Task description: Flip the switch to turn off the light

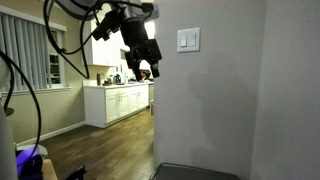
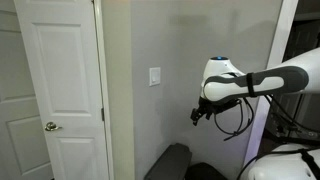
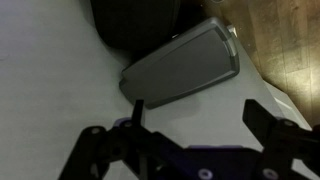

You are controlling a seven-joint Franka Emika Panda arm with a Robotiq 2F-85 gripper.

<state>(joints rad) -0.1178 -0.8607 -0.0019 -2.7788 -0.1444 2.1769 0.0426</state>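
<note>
The switch (image 1: 188, 40) is a small white wall plate with two rocker paddles on the grey wall; it also shows in an exterior view (image 2: 154, 76). My gripper (image 1: 146, 68) hangs in the air away from the wall, to the side of the switch and a little below it. In an exterior view the gripper (image 2: 198, 114) is well apart from the plate. In the wrist view the gripper (image 3: 196, 118) has its two dark fingers spread wide with nothing between them. The switch is out of the wrist view.
A white door (image 2: 58, 90) with a lever handle stands beside the wall. A dark grey flat-topped object (image 3: 182, 62) lies on the floor below the wall, also seen in an exterior view (image 1: 195, 172). White kitchen cabinets (image 1: 118, 103) stand behind on a wood floor.
</note>
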